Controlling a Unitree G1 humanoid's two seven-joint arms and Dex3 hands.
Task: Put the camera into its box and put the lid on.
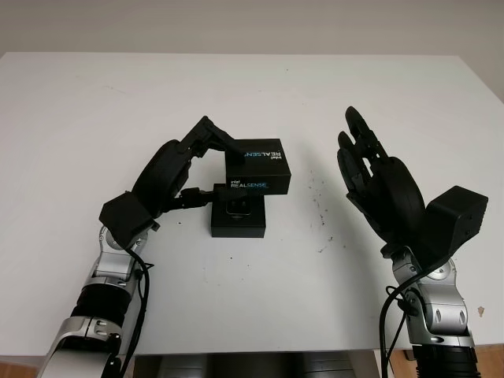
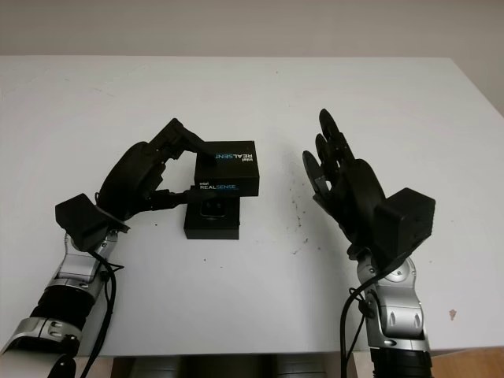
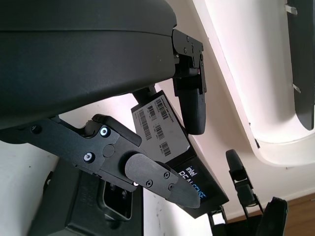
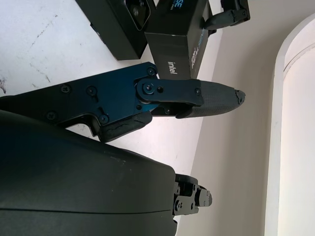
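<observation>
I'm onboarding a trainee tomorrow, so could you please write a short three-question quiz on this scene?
1. True or false: the left hand grips the lid.
2. Where is the lid? A) fully seated on the box B) raised, overlapping the far edge of the box C) beside the right hand
3. What does the right hand hold?

Key: 1 true; 2 B; 3 nothing, it is open, to the right of the box.

White table (image 1: 157, 102) with dark specks (image 1: 321, 206) right of centre.
</observation>
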